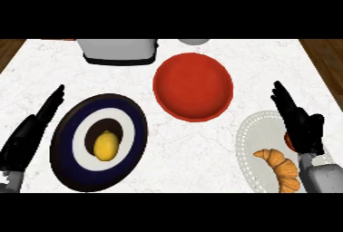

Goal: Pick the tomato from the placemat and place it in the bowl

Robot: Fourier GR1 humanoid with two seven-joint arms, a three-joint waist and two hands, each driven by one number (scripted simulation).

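Note:
The tomato (289,141) shows only as a small red sliver on the white lace placemat (258,136) at the right; my right hand (299,122) covers the rest of it. That hand lies over the placemat's right side with its fingers straight, pointing away from me, open. The red bowl (193,87) stands to the upper left of the placemat, at the middle of the counter, with nothing in it. My left hand (32,129) rests open at the left edge, fingers straight, holding nothing.
A croissant (282,168) lies on the placemat's near part, beside my right forearm. A dark blue and white plate (74,149) with a lemon (106,145) sits at the left. A grey toaster (118,50) stands at the back, with a grey object (193,41) beside it.

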